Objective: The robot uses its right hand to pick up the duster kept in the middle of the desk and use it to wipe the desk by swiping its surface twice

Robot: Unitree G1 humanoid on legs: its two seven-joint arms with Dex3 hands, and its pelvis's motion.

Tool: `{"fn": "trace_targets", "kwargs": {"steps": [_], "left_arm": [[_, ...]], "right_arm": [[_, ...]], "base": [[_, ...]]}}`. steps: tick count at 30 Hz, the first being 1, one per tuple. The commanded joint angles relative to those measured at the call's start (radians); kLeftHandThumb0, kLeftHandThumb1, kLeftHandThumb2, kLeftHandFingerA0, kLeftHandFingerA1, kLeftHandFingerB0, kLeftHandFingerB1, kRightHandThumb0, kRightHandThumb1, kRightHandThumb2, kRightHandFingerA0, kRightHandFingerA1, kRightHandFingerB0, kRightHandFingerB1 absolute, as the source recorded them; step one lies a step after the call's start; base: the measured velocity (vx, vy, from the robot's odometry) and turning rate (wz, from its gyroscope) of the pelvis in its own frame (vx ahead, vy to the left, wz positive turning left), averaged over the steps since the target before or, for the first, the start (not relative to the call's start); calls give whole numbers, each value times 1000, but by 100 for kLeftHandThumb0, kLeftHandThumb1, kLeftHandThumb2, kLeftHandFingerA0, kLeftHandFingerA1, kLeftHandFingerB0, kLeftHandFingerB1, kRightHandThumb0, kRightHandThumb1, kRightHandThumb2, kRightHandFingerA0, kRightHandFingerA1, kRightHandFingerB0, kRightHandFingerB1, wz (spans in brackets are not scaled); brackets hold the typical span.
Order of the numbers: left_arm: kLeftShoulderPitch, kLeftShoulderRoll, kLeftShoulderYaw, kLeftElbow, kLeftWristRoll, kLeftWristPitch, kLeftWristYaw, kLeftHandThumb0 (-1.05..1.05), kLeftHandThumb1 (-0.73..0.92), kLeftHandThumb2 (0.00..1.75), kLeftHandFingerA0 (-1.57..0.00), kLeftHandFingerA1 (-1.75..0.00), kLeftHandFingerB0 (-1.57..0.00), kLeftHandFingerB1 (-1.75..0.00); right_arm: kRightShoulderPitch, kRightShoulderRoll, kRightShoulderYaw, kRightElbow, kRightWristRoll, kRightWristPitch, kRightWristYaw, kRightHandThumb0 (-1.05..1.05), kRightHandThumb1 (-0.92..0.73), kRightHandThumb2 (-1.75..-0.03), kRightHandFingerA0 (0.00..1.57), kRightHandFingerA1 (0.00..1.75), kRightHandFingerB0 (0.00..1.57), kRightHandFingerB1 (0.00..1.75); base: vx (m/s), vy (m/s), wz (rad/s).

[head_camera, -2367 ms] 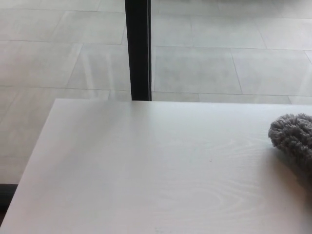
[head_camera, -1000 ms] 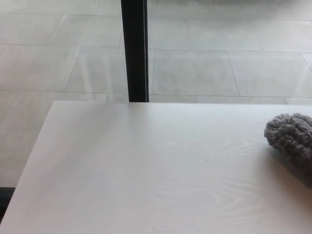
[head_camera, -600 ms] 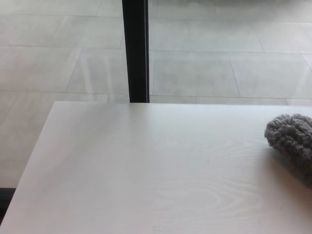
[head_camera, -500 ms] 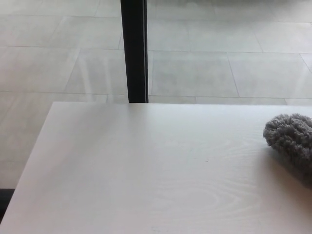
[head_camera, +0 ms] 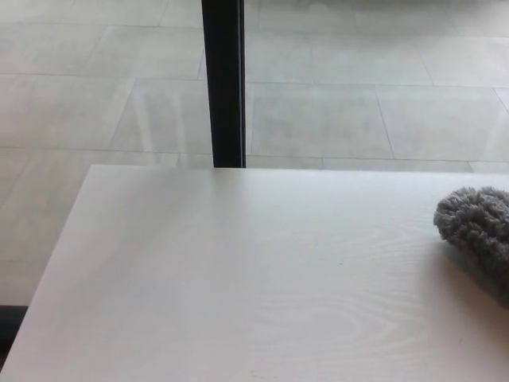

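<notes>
With neither hand in view, so that I cannot tell the state of the fingers, I would bring the right hand down over the grey duster (head_camera: 479, 231) lying at the desk's (head_camera: 238, 286) right edge, partly out of view, and grip it firmly; no writing is legible.

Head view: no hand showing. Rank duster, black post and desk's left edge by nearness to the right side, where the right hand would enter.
1. Duster: on the desk at the picture's right edge, partly cut off.
2. Black post: behind the desk, left of centre.
3. Desk's left edge: far left.
Neither hand is in view, so this is judged by side only.
</notes>
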Motion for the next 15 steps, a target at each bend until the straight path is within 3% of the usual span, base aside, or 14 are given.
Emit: {"fn": "trace_targets", "kwargs": {"steps": [1,5,9,10,11,12,15], "left_arm": [[11,21,-19,12,17,39,42,-54,70,60,-72,-60,-52,-48],[17,21,-24,8,9,48,46,-55,68,60,-73,-62,-51,-45],[15,19,-16,8,-1,58,54,-54,67,60,-73,-66,-54,-47],[16,20,-15,8,-2,59,55,-55,67,60,-73,-65,-54,-46],[17,21,-15,8,-2,59,57,-55,67,60,-73,-65,-54,-46],[23,24,-23,5,6,53,49,-56,68,59,-72,-63,-53,-45],[25,24,-16,6,-3,51,39,-54,67,59,-69,-61,-50,-49]], "right_arm": [[26,-19,63,29,43,-64,28,-80,-72,-62,51,71,12,53],[36,-27,105,34,55,-88,41,-79,-72,-62,52,74,13,55],[34,-36,166,38,31,-102,3,-74,-73,-62,65,71,23,53],[37,-37,183,40,24,-112,1,-79,-57,-96,63,74,22,58],[42,-38,201,41,21,-124,2,-79,-57,-96,63,74,22,58],[46,-38,213,40,21,-129,-1,-78,-71,-61,66,69,28,52],[50,-39,237,35,19,-137,-6,-78,-71,-61,70,72,31,54]], "base": [[0,0,0],[0,0,0],[0,0,0],[0,0,0],[0,0,0],[0,0,0],[0,0,0]]}}
